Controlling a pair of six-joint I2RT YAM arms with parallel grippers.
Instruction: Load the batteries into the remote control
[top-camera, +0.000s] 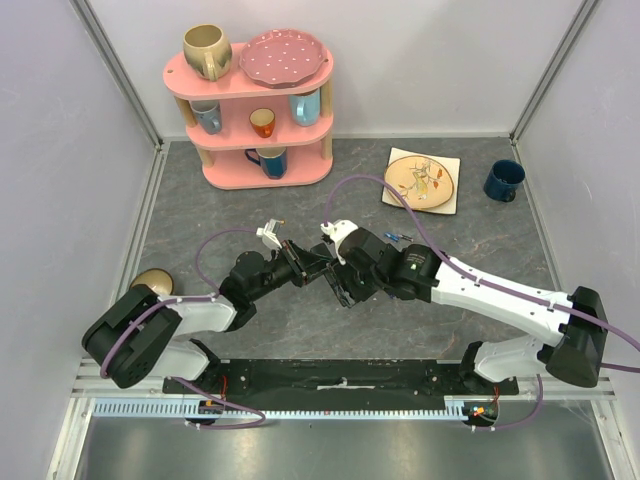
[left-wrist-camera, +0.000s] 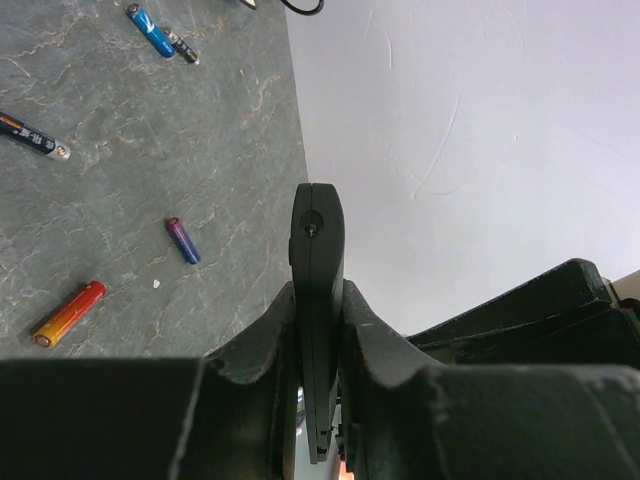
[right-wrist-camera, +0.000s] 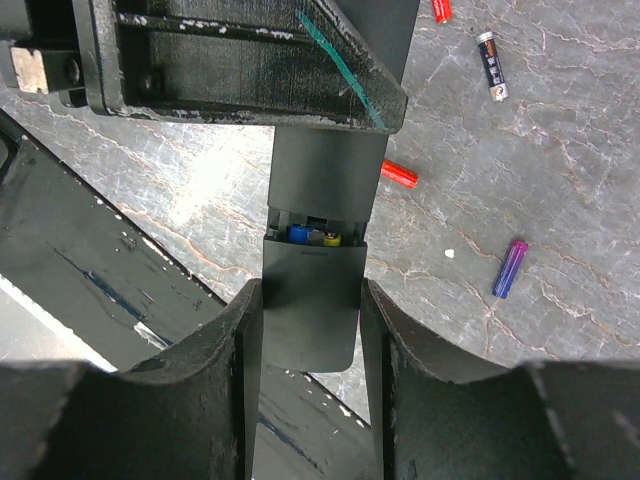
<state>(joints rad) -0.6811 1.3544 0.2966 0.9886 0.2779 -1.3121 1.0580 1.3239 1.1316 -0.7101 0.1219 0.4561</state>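
My left gripper (left-wrist-camera: 318, 300) is shut on the black remote control (left-wrist-camera: 318, 250), seen edge-on and held above the table. In the right wrist view the remote (right-wrist-camera: 322, 170) has its back cover (right-wrist-camera: 312, 300) slid partly off. A blue and a yellow battery (right-wrist-camera: 314, 236) sit in the open compartment. My right gripper (right-wrist-camera: 310, 305) is shut on the cover, a finger on each side edge. Loose batteries lie on the table: an orange-red one (left-wrist-camera: 68, 313), a purple one (left-wrist-camera: 183, 241), a blue one (left-wrist-camera: 150, 30) and a dark one (left-wrist-camera: 30, 136). From above, both grippers (top-camera: 325, 268) meet mid-table.
A pink shelf (top-camera: 260, 110) with mugs and a plate stands at the back left. A round plate (top-camera: 422, 180) and a blue mug (top-camera: 503, 180) sit at the back right. A tan round object (top-camera: 152, 283) lies by the left arm's base.
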